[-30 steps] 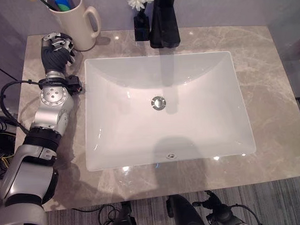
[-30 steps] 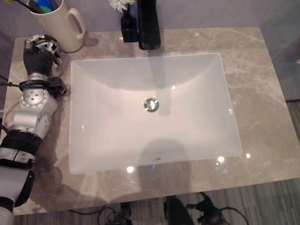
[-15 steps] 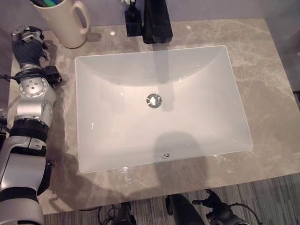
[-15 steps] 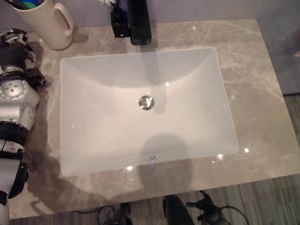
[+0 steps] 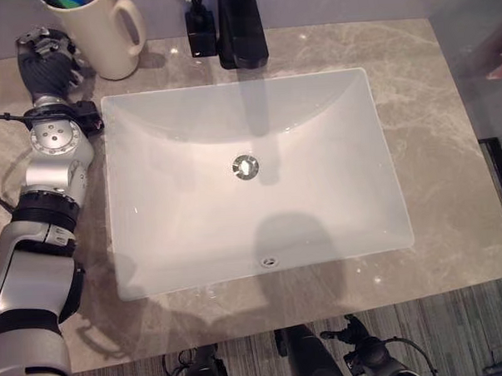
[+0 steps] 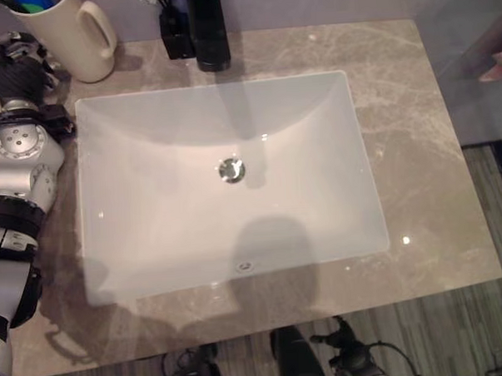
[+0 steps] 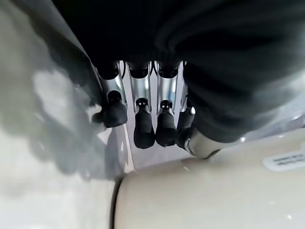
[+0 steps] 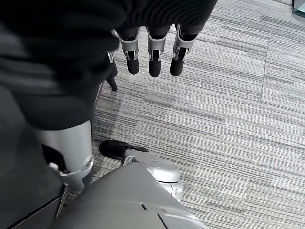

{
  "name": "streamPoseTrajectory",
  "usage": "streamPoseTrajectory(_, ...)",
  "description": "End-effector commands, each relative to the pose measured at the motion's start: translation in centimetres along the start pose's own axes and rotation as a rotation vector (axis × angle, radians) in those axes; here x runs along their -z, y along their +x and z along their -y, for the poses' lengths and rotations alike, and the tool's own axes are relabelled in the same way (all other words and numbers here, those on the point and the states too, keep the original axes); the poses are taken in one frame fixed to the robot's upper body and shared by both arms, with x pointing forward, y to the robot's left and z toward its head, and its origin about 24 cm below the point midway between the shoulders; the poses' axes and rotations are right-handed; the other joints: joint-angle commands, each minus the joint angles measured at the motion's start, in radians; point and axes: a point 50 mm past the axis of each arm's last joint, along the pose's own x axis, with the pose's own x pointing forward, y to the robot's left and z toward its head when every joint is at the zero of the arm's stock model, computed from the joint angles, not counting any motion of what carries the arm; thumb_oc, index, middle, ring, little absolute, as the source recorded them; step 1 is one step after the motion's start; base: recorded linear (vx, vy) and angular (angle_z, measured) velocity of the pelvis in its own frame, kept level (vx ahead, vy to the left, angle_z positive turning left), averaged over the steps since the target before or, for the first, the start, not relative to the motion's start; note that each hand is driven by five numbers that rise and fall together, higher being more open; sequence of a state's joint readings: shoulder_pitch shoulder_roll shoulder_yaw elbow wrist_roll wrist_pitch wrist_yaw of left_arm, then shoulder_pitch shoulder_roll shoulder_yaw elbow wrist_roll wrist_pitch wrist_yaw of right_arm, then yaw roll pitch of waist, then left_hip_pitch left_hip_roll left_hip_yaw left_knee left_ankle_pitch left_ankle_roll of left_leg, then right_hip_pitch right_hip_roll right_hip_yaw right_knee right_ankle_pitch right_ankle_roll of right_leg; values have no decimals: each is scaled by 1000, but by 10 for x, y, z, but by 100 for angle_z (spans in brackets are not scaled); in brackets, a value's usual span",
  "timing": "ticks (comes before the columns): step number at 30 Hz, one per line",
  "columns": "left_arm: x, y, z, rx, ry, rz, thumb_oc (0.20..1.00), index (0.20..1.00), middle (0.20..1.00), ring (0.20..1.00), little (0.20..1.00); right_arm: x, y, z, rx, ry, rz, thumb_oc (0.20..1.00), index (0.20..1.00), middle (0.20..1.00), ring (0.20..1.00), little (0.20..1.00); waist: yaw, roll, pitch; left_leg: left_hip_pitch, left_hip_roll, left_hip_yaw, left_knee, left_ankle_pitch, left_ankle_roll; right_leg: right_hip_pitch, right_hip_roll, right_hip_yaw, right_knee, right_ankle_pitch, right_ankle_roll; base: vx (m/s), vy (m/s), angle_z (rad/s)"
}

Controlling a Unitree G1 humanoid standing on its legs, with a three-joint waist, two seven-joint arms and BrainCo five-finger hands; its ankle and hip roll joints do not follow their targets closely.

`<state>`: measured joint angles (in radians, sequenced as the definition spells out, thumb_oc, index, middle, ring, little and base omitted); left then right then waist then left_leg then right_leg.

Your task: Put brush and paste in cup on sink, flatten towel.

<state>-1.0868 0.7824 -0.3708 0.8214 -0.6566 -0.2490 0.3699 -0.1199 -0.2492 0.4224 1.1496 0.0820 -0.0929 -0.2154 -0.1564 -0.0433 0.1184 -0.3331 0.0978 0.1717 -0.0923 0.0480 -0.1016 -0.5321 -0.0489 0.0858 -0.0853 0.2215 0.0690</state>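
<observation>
Cream cup (image 5: 95,41) at the counter's (image 5: 449,146) back-left corner, apparently holding brush and paste; left hand (image 5: 47,65) beside it, fingers relaxed, empty; right hand (image 8: 152,52) slack above the floor; next step: locate towel, flatten.

1. No text, number or sign can be read anywhere on the scene.
2. The cream cup (image 7: 214,191) carries a small white label (image 7: 284,161) with faint marks on it, too blurred to make out.
</observation>
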Motion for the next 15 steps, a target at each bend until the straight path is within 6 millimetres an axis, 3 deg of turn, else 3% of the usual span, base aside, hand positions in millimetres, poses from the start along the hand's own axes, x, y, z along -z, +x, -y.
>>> streamPoseTrajectory(1, -16, 5, 5, 48, 20, 71, 200, 200, 200, 200, 200, 1, 2, 20, 48, 12, 8, 1000, 1000, 1000, 1000, 1000, -20, 25, 41, 73, 36, -28, 5, 24, -33, 92, -46, -9, -2, -40, 108, 0, 0, 0)
streamPoseTrajectory(9, -8, 5, 8, -4, 85, 43, 200, 200, 200, 200, 200, 1, 2, 19, 54, 9, 5, 1000, 1000, 1000, 1000, 1000, -17, 25, 37, 75, 36, -27, 5, 25, -34, 94, -47, -14, -2, -39, 107, 0, 0, 0)
streamPoseTrajectory(12, 4, -1, 11, -25, 115, 14, 200, 200, 200, 200, 200, 7, 1, 20, 65, 12, -26, 1000, 1000, 1000, 1000, 1000, -6, 26, 32, 97, 36, -31, 5, 17, -32, 118, -52, -25, -2, -45, 107, 0, 0, 0)
streamPoseTrajectory(13, 9, -5, 10, -35, 122, 4, 881, 881, 881, 881, 881, 8, 1, 21, 66, 11, -30, 1000, 1000, 1000, 1000, 1000, -2, 26, 30, 107, 36, -34, 5, 15, -31, 131, -53, -30, -2, -48, 107, 0, 0, 0)
streamPoseTrajectory(14, 14, -8, 10, -43, 118, -7, 1000, 1000, 1000, 1000, 1000, 10, 1, 22, 71, 15, -40, 1000, 1000, 1000, 1000, 1000, 1, 27, 28, 115, 36, -37, 5, 11, -31, 141, -56, -35, -2, -51, 107, 0, 0, 0)
streamPoseTrajectory(15, 20, -12, 13, -47, 113, -20, 1000, 1000, 1000, 1000, 1000, 10, 1, 23, 78, 19, -48, 1000, 1000, 1000, 1000, 1000, 7, 28, 25, 124, 35, -39, 5, 8, -31, 152, -59, -42, -2, -53, 106, 31, -21, 2)
